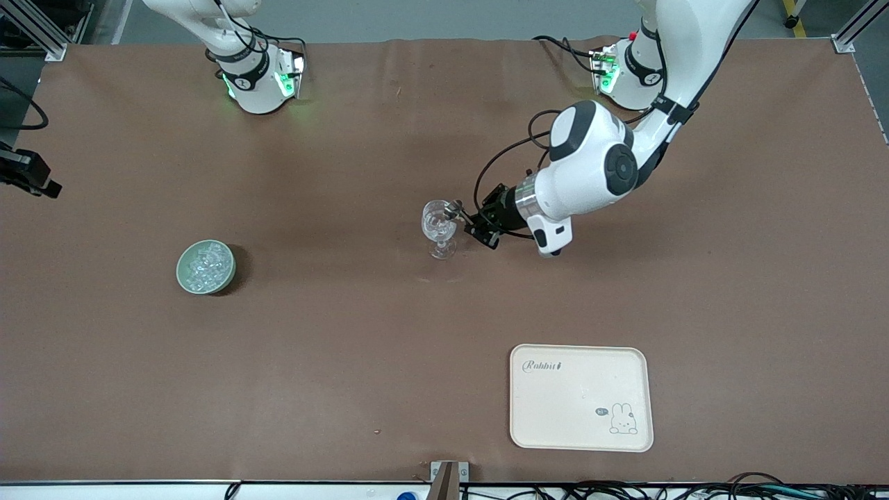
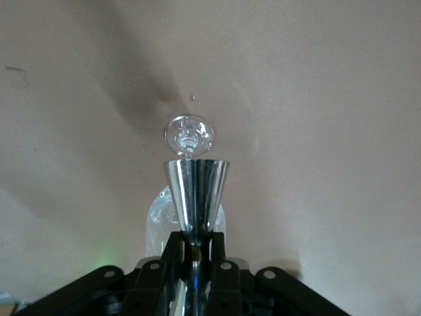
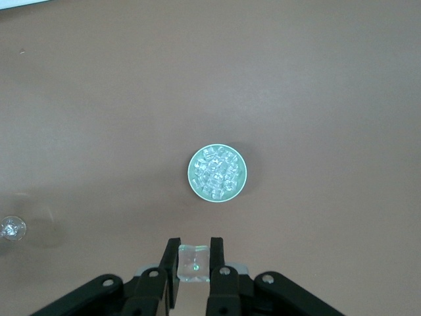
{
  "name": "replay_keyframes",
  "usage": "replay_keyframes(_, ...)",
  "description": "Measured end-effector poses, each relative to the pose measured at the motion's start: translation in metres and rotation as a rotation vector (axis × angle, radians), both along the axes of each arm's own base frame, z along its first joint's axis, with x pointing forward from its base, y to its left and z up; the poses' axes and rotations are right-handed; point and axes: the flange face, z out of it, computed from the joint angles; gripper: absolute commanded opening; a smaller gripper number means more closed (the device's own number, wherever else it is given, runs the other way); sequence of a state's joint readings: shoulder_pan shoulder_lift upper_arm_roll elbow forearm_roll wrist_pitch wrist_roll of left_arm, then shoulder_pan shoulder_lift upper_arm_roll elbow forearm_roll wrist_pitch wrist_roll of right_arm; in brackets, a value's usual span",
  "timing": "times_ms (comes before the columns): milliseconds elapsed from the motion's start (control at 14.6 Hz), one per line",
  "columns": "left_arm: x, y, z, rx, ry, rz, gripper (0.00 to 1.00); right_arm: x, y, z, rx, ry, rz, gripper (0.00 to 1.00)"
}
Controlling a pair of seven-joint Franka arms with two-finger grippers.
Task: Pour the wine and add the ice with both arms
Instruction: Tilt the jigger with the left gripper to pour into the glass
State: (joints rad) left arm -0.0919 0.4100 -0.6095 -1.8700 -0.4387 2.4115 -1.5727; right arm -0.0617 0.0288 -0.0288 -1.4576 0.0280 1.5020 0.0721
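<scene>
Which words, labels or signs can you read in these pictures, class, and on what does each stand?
"Rabbit": cursive word at a corner of the cream rectangular plastic tray.
Small dark speech bubble beside the tray's drawn rabbit: too small to read.
No other readable text.

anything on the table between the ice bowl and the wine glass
Nothing: bare brown table separates the bowl of ice from the wine glass, seen in the front view.

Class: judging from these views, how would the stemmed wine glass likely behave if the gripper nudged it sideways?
The wine glass looks top-heavy: wide bowl on a thin stem and small foot, so it would probably tip rather than slide. Its clear thin walls suggest fragility, and once down it would likely roll.
</scene>
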Motion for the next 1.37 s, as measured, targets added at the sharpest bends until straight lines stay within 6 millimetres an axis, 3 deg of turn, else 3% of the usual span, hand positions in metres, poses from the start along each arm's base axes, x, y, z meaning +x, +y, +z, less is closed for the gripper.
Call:
replay_keyframes(343,-0.01,-0.02,0.0,0.09,-0.049,-0.044,0.0,0.0,0.0,0.0,0.0,0.0,0.0,0.01)
replay_keyframes(1097,-0.029,-0.044,0.011,0.217,-0.159,-0.084,0.0,0.0,0.0,0.0,0.001,0.0,0.0,0.01)
replay_keyframes(1372,-0.028,-0.044,0.015,0.251,-0.154,-0.098,0.0,0.0,0.0,0.0,0.001,0.0,0.0,0.01)
